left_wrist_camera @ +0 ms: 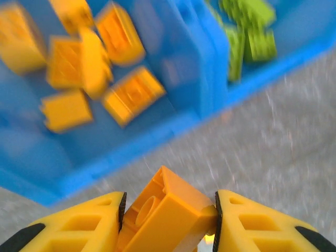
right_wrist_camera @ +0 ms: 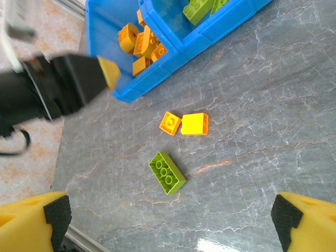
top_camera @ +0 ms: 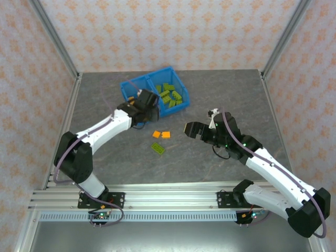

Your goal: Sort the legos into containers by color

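My left jaws are pinched tight on one held brick (left_wrist_camera: 165, 212). It is orange and sits tilted between my two yellow left fingers (left_wrist_camera: 68, 231). These jaws hang just in front of the blue bin (right_wrist_camera: 100, 31), close to its near wall. The picture from that wrist is blurry.

The bin stands at the far side of the desk (right_wrist_camera: 252, 105). It has two halves with a wall (left_wrist_camera: 202, 68) between them. The left half holds the orange pile (right_wrist_camera: 139, 44). The right half holds the green pile (top_camera: 170, 95).

Three bricks lie loose on the desk, a little nearer to me than the bin. A small orange brick (right_wrist_camera: 170, 123) and a bigger orange brick (right_wrist_camera: 195, 124) lie side by side — they touch, or almost. A green brick (right_wrist_camera: 167, 172) lies flat with its hollow underside up, near them but apart.

My right jaws are spread wide and hold nothing. They hover over the bare desk, to the right of the three loose bricks — my right fingers (right_wrist_camera: 31, 220) show at the bottom corners of that wrist's view.
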You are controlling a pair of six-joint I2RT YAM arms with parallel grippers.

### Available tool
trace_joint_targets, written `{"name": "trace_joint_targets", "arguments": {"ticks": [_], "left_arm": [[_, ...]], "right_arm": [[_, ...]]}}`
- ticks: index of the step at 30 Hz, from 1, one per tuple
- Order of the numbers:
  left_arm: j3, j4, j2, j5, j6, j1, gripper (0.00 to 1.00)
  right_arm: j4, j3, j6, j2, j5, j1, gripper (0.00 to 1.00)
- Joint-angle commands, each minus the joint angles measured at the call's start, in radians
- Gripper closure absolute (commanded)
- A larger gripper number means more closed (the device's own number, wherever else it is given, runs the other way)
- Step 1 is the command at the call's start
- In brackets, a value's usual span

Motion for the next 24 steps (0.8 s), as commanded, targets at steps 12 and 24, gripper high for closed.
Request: {"name": "trace_joint_targets", "arguments": {"ticks": [12, 24], "left_arm": [[0.545, -0.145, 0.436, -0.206, 0.131, 0.205, 0.68], [0.759, -0.287, 0.534, -0.179, 0.155, 0.220, 0.40]], "right_arm": [[0.007, -0.032, 0.036, -0.105, 0.034, 0.021, 0.01], [0.004, -0.054, 0.040, -0.138, 0.069, 0.025, 0.01]]}}
